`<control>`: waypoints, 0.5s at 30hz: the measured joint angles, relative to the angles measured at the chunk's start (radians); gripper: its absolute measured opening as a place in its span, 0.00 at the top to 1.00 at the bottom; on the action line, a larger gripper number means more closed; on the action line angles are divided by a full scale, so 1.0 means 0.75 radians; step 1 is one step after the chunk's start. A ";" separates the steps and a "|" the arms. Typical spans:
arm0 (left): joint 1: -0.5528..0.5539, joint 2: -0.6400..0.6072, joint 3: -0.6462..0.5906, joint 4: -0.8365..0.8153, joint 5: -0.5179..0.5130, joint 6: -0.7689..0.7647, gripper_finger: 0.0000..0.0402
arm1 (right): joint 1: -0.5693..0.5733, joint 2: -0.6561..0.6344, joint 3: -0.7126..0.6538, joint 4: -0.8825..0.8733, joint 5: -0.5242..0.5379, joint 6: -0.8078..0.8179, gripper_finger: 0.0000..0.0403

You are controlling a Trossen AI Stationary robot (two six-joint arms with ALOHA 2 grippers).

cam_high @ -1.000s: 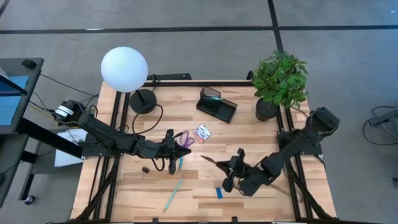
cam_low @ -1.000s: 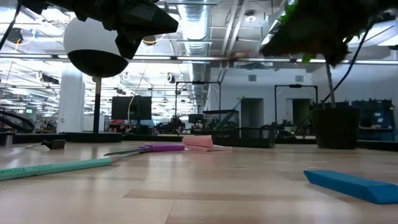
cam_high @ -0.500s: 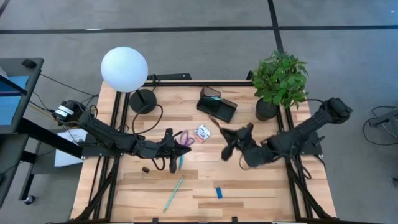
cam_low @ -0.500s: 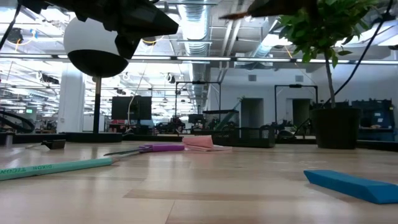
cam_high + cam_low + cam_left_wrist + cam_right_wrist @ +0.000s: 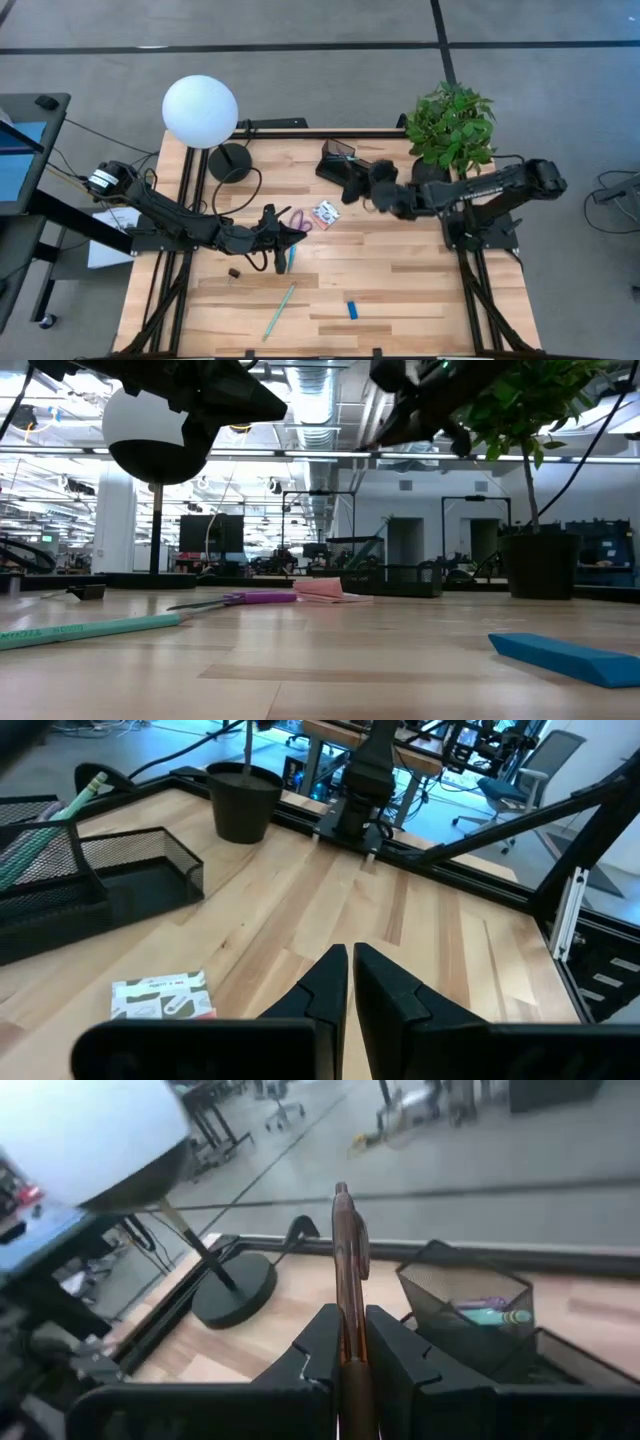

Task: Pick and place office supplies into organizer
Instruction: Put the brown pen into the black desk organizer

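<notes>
On the pale wood tabletop (image 5: pixel 400 290), a blue block (image 5: pixel 352 310) lies at 6 o'clock and a teal pen (image 5: pixel 278 311) at 7. Centre-left, the left pincer (image 5: pixel 279 262) hangs closed and empty beside the scissors (image 5: pixel 297 222) and packet (image 5: pixel 326 212). Toward 12, the right pincer (image 5: pixel 352 187) grips a dark pen (image 5: pixel 346 1260) above the organizer (image 5: pixel 348 166). Lamp (image 5: pixel 201 110) at 11, plant (image 5: pixel 450 128) at 1. Beyond, a workshop hall.

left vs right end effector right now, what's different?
Left end effector is empty, fingers together; right end effector is shut on a brown pen.
Left hangs mid-table near the purple scissors; right is at the back, by the black organizer.
Both are shut and off the table.
</notes>
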 joint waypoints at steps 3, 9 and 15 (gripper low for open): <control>0.000 0.000 0.000 0.000 0.002 0.000 0.96 | -0.097 -0.001 0.001 -0.003 -0.134 0.052 0.93; -0.012 0.000 0.000 -0.001 0.007 0.000 0.96 | -0.237 -0.001 0.002 -0.082 -0.331 0.177 0.93; -0.033 0.000 0.000 -0.001 0.007 0.000 0.96 | -0.331 -0.001 0.002 -0.170 -0.427 0.369 0.94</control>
